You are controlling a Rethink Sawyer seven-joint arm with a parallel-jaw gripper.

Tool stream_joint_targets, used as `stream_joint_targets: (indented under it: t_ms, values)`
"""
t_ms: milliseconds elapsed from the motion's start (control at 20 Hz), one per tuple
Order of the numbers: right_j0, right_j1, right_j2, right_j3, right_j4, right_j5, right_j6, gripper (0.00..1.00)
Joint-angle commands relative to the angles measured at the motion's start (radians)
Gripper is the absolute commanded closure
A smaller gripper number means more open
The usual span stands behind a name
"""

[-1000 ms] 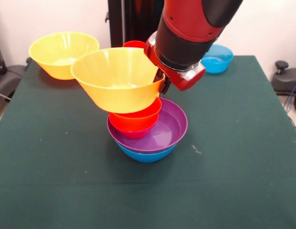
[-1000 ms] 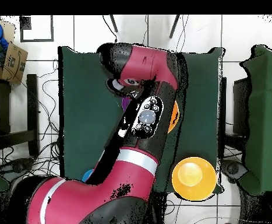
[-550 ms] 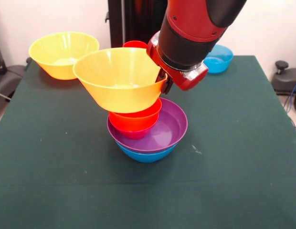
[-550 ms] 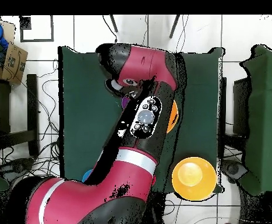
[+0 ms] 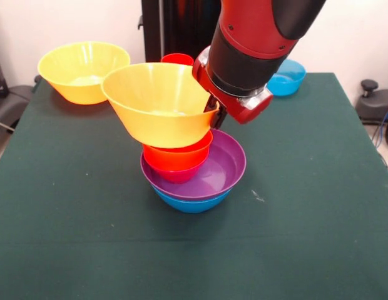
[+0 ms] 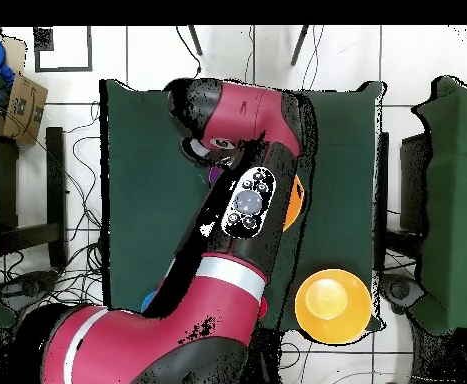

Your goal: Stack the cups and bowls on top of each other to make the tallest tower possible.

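Observation:
The tower stands mid-table: a blue bowl (image 5: 191, 204) at the bottom, a wide purple bowl (image 5: 224, 167) in it, then a small pink-red bowl (image 5: 176, 176) and an orange-red bowl (image 5: 179, 156). A large yellow-orange bowl (image 5: 158, 103) hangs tilted right over the orange-red one, touching or nearly touching it. My gripper (image 5: 214, 114) is shut on this bowl's right rim. In the overhead view the arm (image 6: 239, 200) hides the tower, and only an orange sliver of the held bowl (image 6: 296, 200) shows.
A second large yellow-orange bowl (image 5: 83, 70) (image 6: 332, 305) sits at the far left corner. A light-blue bowl (image 5: 283, 76) lies at the far right. A red cup (image 5: 177, 59) peeks out behind the held bowl. Chairs and cables surround the table (image 5: 319, 206).
My gripper and the held yellow-orange bowl have shifted slightly to the right over the tower. The other bowls have not moved.

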Motion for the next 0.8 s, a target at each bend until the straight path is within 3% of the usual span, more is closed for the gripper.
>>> stream_joint_targets:
  t_ms: [50,800]
  values:
    - [0.029,0.008,0.1,0.115,0.003,-0.099,0.147,1.0]
    - [0.032,0.016,0.096,0.092,0.005,-0.073,0.144,1.0]
